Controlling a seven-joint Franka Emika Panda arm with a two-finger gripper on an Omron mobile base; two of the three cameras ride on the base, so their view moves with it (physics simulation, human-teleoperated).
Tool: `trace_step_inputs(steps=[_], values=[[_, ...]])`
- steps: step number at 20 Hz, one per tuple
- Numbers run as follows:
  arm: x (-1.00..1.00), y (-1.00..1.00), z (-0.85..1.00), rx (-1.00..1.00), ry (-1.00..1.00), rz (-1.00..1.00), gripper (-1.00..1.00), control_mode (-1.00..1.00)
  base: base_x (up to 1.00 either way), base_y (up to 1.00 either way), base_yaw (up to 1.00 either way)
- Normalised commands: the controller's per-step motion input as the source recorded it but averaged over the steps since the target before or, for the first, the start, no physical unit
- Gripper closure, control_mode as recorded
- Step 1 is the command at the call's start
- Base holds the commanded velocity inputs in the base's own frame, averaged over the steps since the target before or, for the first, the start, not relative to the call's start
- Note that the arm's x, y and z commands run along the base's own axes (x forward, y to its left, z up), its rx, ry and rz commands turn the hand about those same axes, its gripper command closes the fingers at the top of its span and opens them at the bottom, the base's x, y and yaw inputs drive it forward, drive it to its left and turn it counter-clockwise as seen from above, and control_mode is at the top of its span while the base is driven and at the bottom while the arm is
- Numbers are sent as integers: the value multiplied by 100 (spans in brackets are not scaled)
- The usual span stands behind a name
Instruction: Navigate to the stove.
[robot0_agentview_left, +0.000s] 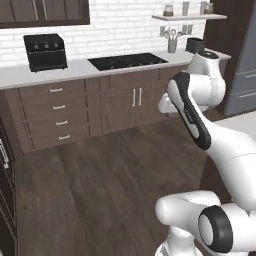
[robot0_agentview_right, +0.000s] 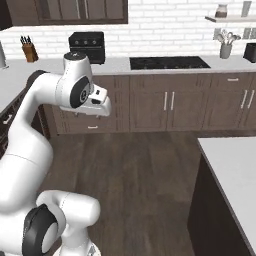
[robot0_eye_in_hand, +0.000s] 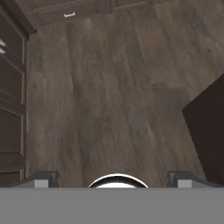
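The stove (robot0_agentview_left: 127, 61) is a flat black glass cooktop set into the grey counter along the far wall, above dark wood cabinets. The right base view puts the stove (robot0_agentview_right: 167, 62) right of centre, across a stretch of wood floor. My arm is folded up over the base, its hand (robot0_agentview_right: 100, 102) pointing down at the floor. In the hand view my gripper (robot0_eye_in_hand: 113, 180) stands open, its two fingertips (robot0_eye_in_hand: 41, 178) far apart with nothing between them, above bare dark floorboards.
A black toaster oven (robot0_agentview_left: 45, 51) stands on the counter left of the cooktop. A utensil holder (robot0_agentview_right: 226, 50) and a toaster (robot0_agentview_right: 250, 51) stand to its right. A grey-topped island (robot0_agentview_right: 235, 165) flanks me on the right, dark drawers (robot0_eye_in_hand: 11, 87) on the left. Open wood floor (robot0_agentview_left: 100, 170) lies ahead.
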Motion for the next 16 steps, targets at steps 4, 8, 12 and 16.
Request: trace_step_inputs(steps=[4, 8, 12, 16], values=[[0, 0, 0, 0, 0, 0, -100, 100, 55, 0, 1], [0, 0, 0, 0, 0, 0, -100, 100, 100, 21, 7], [0, 0, 0, 0, 0, 0, -100, 100, 100, 23, 8], [0, 0, 0, 0, 0, 0, -100, 100, 100, 11, 12]])
